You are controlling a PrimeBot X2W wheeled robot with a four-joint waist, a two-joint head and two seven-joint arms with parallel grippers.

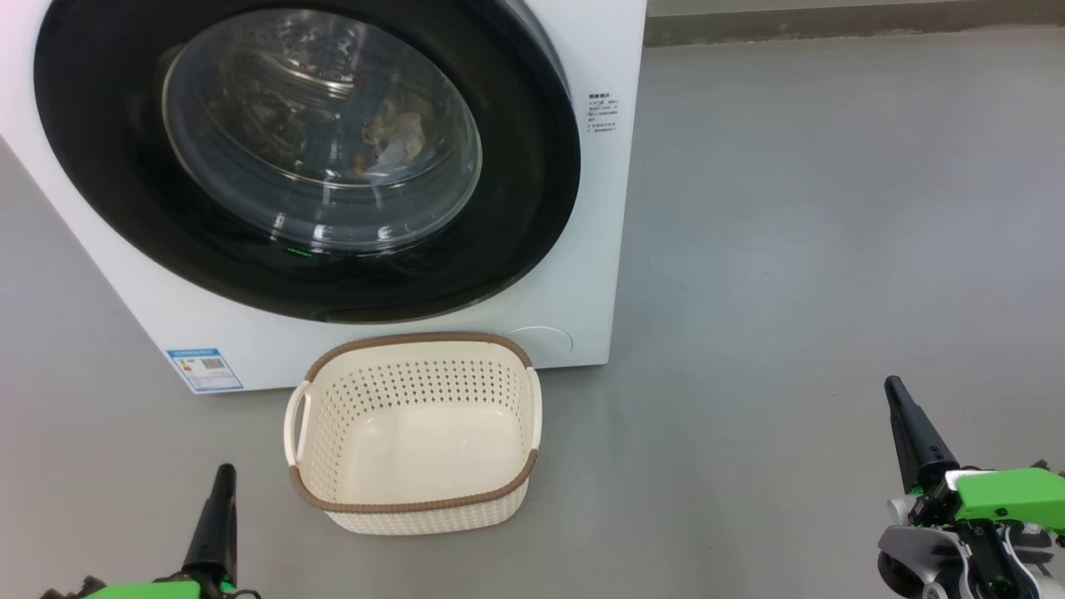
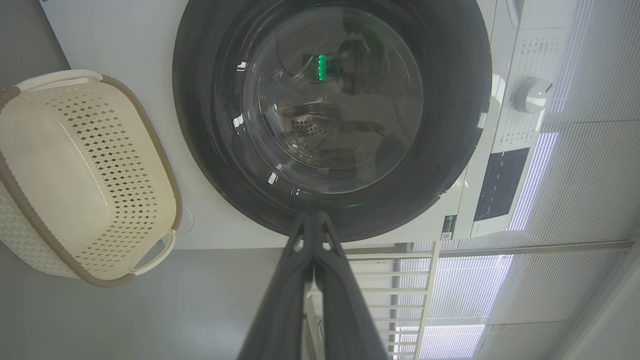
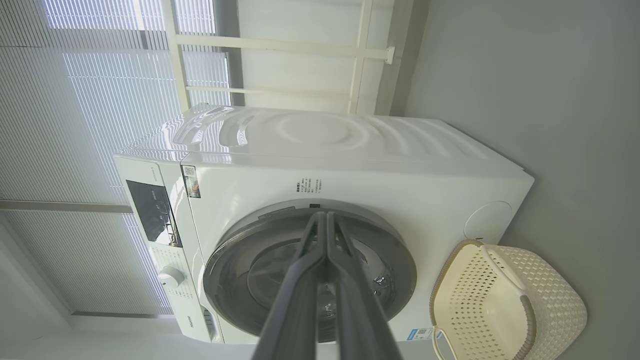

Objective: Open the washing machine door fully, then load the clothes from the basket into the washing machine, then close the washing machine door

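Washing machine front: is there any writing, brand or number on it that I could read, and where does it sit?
Nothing can be read for certain.
Blue label sticker, low on the washing machine: QR code, print too small.
Grey printed lines beside the washing machine door: too small.
Control panel: markings blurred.

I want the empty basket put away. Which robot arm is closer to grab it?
Left, probably: the left claw sits near the basket, while the right claw is much farther off to the side.
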